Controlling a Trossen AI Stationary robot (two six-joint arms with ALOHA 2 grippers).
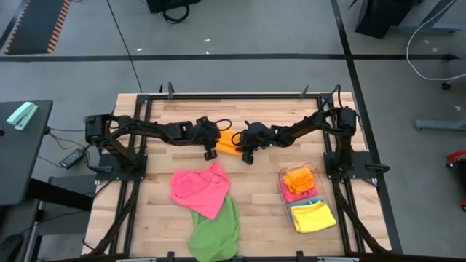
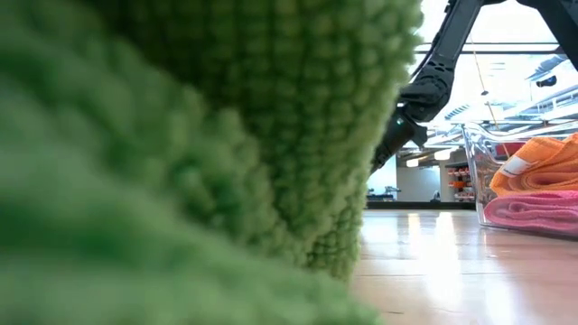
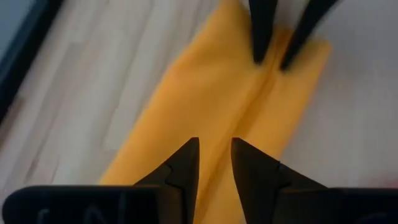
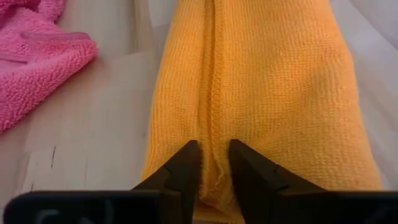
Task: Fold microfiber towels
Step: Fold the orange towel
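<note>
High view shows you both grippers meeting mid-table over the folded orange microfiber towel (image 1: 228, 145), the left gripper (image 1: 210, 151) hovering above it and the right gripper (image 1: 246, 153) narrowed onto one end of its raised centre fold.

Both arms stretched inward, left claw (image 1: 210, 151) and right claw (image 1: 246, 155) facing, fingers narrowly parted.

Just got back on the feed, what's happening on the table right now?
Both arms are working one orange towel at the middle of the table. The left hand moves above it and the right hand pinches its folded edge at one end. A pink towel and green towel lie loose nearby. Folded towels already sit in the clear bin.
</note>
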